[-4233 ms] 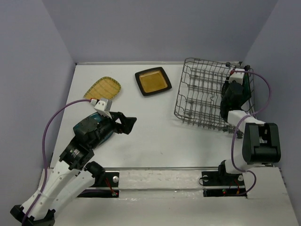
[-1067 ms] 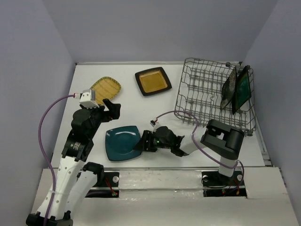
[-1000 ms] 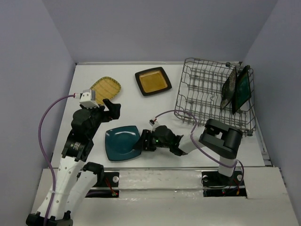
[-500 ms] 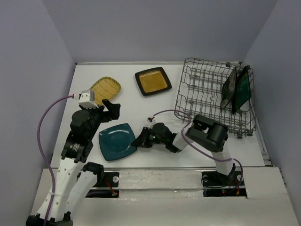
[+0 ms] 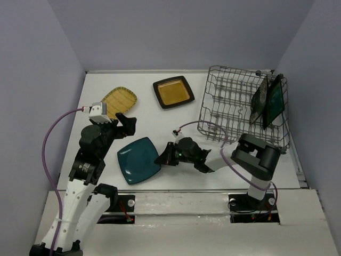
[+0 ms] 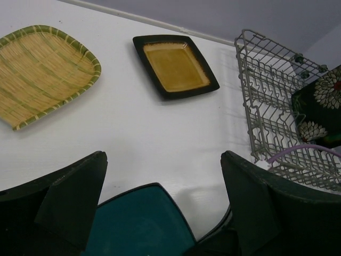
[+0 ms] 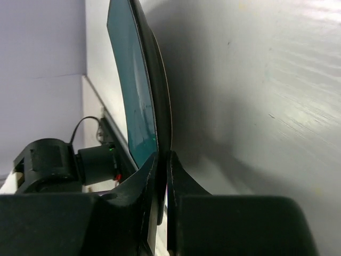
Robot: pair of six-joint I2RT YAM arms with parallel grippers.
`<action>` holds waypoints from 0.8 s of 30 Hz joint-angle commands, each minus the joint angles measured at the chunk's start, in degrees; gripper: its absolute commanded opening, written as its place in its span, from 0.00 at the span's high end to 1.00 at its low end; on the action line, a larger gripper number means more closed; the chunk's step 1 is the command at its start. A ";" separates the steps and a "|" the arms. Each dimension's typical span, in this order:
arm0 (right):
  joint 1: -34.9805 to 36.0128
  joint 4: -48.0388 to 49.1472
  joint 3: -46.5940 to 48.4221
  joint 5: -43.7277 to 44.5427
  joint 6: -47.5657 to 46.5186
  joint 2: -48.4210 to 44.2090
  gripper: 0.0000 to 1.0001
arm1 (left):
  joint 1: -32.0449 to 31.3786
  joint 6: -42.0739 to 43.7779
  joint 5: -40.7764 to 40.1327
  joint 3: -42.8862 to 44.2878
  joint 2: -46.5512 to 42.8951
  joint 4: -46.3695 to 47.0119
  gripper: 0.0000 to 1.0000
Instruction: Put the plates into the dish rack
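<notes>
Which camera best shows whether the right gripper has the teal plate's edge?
Right wrist: close up, the right gripper is shut on the rim of the teal plate. The top view shows the whole plate, the grip small. The left wrist shows only a corner of it.

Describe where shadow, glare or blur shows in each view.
Top external: even light, sharp throughout. Left wrist: left pincer dark and soft-edged, amber plate crisp. Right wrist: dark teal plate throws a broad shadow on the table; right pincer nearly silhouetted.

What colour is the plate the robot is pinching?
Plain dark teal. The plate, pinched at its edge by the right gripper, shows best in the top view.
</notes>
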 commanded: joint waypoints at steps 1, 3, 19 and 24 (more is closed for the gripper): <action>0.25 -2.86 0.64 10.44 -9.06 -15.79 0.93 | 0.48 -0.16 1.32 0.74 -0.52 3.33 0.01; -0.97 -6.64 0.38 13.68 -10.39 -20.30 0.93 | 0.39 -0.16 1.41 0.83 -0.51 3.25 0.01; -35.30 -51.36 13.28 31.37 -33.23 -52.14 0.93 | -1.10 0.27 2.29 0.83 -2.80 3.25 0.01; -47.81 -61.31 21.19 31.29 -40.80 -48.46 0.93 | -3.03 0.89 2.55 0.92 -3.59 3.07 0.01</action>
